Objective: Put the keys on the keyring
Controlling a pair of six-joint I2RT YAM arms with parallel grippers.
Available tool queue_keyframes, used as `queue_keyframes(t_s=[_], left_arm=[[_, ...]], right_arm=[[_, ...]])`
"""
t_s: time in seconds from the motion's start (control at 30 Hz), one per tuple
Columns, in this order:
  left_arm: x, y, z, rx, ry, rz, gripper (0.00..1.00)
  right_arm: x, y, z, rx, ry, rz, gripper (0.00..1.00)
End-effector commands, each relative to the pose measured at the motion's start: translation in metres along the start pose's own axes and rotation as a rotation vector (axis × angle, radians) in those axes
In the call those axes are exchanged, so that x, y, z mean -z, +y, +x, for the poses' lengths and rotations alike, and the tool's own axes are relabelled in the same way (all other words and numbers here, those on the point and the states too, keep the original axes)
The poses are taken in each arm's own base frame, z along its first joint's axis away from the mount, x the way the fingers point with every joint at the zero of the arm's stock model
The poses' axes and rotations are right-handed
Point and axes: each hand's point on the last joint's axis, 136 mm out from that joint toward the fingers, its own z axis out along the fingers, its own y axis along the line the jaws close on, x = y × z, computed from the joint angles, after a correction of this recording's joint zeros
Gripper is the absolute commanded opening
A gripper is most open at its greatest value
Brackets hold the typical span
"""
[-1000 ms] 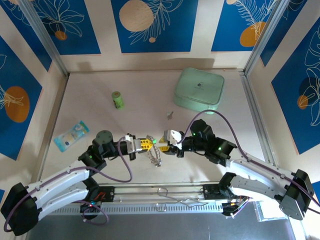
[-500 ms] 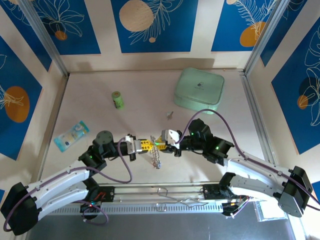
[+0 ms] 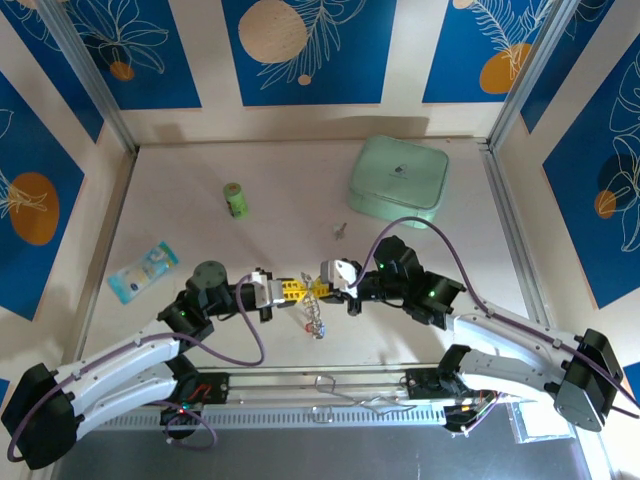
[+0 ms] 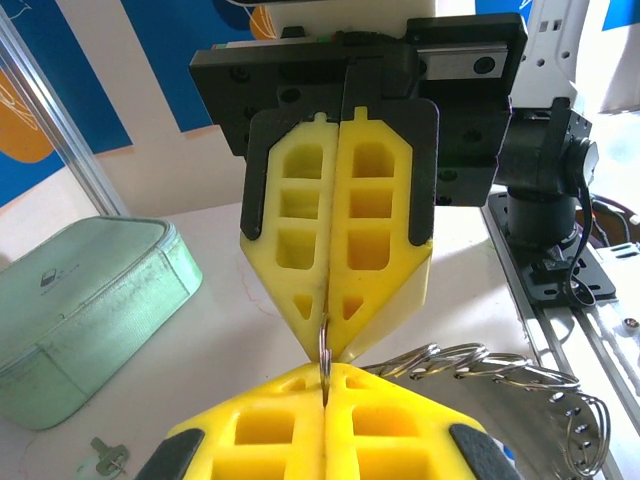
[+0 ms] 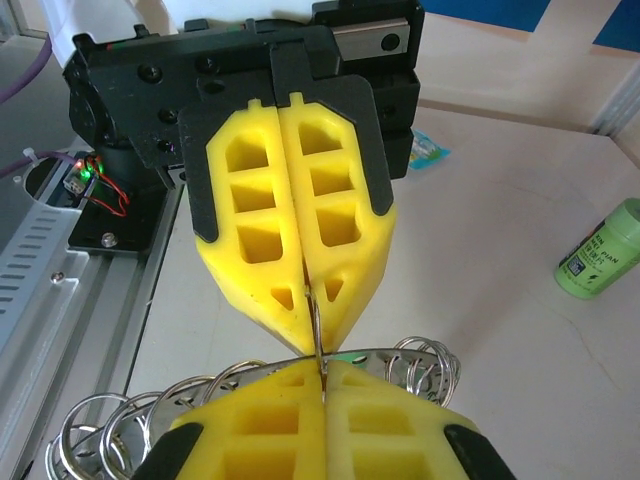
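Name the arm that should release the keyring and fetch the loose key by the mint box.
Right, probably. The left hand and right hand are both shut on the keyring, tip to tip. The key lies just right of them, toward the mint-green box, so the right arm's reach looks shorter.
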Motion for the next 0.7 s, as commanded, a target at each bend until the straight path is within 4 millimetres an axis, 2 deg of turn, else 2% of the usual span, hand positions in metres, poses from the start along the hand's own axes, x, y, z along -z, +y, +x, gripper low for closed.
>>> queue_keyframes(t_s=[0.0, 0.1, 0.27, 0.4, 0.63, 0.67], left_arm=[[0.0, 0.001, -0.016, -0.051, -0.058, -0.009, 0.08], [0.0, 0.003, -0.018, -0.05, -0.058, -0.017, 0.13], [-0.002, 0.003, -0.019, -0.045, -0.051, -0.013, 0.14], [-0.003, 0.003, -0.018, -0.05, -0.042, -0.008, 0.0], [0.001, 0.006, -0.02, -0.055, -0.043, -0.039, 0.0], [0.001, 0.006, -0.02, -0.053, -0.041, -0.044, 0.0]], right_arm=[[0.001, 0.008, -0.018, 0.054, -0.027, -0.059, 0.0], [0.001, 0.01, -0.014, 0.062, 0.017, -0.073, 0.0], [0.002, 0.013, -0.013, 0.068, 0.053, -0.096, 0.0], [0.0, 0.015, -0.013, 0.065, 0.069, -0.111, 0.0], [0.003, 0.01, -0.002, 0.007, 0.076, -0.073, 0.0], [0.005, 0.007, -0.001, -0.016, 0.065, -0.057, 0.05]])
